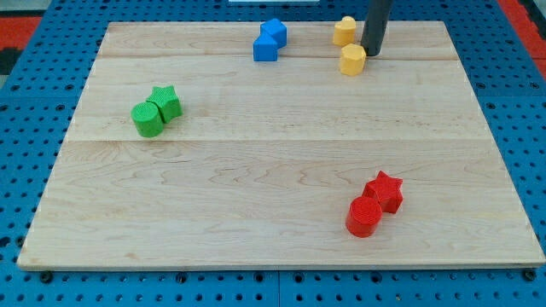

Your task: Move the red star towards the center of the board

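Red star (386, 189), lower right, touching red cylinder (364, 216); rod tip (372, 53), no hand fitted, upper right beside yellow blocks (351, 60): should approach from star's right, pushing left-upward.

Two red blocks (375, 203), two green (156, 111), two blue (270, 40), two yellow (349, 46).

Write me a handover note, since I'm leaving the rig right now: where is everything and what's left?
My tip is at the view's top, just right of the two yellow blocks.
The red star sits at lower right, touching the red cylinder.
Done: nothing visible; the star is not near the centre.
Left: bring the tip round the star's lower right side and push it up-left toward the board centre.
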